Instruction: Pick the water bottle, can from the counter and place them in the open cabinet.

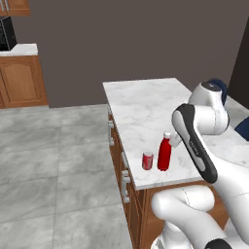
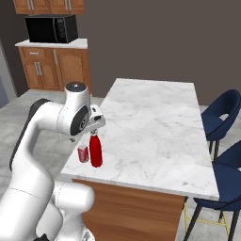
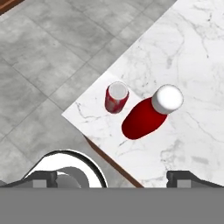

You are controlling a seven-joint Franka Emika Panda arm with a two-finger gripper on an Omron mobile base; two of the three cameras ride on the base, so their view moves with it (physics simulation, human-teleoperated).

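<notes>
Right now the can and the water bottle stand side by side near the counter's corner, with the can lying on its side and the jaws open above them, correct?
Not quite. The can stands upright, its silver top facing up in the hand view. The rest holds: it stands beside the water bottle near the corner of the counter, jaws open above.

From my left base camera I see the tall glossy red water bottle with a white cap (image 1: 165, 154) standing upright just beside the small red drink can (image 1: 147, 160), near the front corner of the white marble counter (image 1: 146, 104).
</notes>
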